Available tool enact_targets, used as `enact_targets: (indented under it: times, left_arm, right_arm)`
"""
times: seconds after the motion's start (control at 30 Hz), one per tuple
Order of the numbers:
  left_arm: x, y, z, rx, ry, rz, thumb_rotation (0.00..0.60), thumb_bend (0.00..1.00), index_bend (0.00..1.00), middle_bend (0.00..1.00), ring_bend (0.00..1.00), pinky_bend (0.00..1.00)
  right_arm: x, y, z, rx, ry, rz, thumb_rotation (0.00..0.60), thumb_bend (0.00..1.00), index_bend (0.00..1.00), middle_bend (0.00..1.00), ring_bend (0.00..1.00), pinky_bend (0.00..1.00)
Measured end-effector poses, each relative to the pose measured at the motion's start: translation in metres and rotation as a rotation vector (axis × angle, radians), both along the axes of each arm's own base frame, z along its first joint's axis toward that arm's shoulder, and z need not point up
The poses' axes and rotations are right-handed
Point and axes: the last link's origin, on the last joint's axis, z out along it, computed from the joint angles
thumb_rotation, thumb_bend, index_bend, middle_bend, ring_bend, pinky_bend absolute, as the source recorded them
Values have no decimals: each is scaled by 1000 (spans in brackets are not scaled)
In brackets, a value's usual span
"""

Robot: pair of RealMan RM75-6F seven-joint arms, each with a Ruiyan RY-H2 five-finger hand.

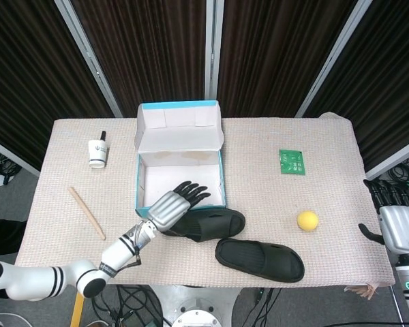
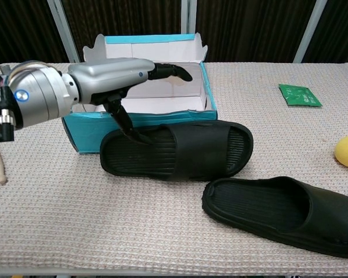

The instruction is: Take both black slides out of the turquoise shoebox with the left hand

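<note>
Our left hand (image 2: 113, 75) hovers released, fingers spread, over the second black slide (image 2: 177, 150), which lies on the table beneath it; we lift straight up, avoiding the turquoise shoebox (image 2: 145, 124) behind.

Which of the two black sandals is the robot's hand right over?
The slide lying beside the turquoise shoebox: this slide sits just under the left hand. The other slide lies nearer the table's front edge, apart from the hand.

Bright, even overhead light, soft shadows, both views sharp throughout.
</note>
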Motion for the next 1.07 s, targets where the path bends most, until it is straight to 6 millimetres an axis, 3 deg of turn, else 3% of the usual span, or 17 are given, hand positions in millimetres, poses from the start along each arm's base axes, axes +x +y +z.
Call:
enact_targets:
  times: [0.17,0.27,0.43,0.57,0.7,0.8,0.93,1.07]
  left_arm:
    - [-7,9,25,31,-29,43,600,121,80,19,0,35]
    - [-23,19,49,85,-73,117,600,121,120,73,0,46]
    - [-77,39,93,269,-121,282,600,121,181,142,4,58]
    - [-146,44,133,451,-40,420,600,121,186,150,32,64]
    - [-207,18,170,586,65,528,600,122,207,150,32,62]
    - [-233,-12,183,641,112,579,600,122,210,150,32,60]
    - [-252,-55,189,695,180,617,600,122,209,150,32,55]
    - [-254,-95,189,713,207,632,600,122,209,150,32,52]
  right_arm:
    - [0,0,0,1,-5,1,600,101,56,112,50,119]
    - [-1,0,1,4,-18,-4,600,101,57,112,50,119]
    - [-5,-2,3,14,-59,-13,600,102,87,120,50,119]
    - [-9,-4,3,24,-104,-11,600,107,94,122,50,119]
    - [-10,-8,1,43,-153,11,600,118,94,122,50,119]
    - [-11,-9,-4,60,-187,39,600,119,94,122,50,120]
    - [-9,-7,-7,60,-209,77,600,119,94,121,45,120]
    - [-7,-4,-8,48,-213,122,600,122,95,123,43,120]
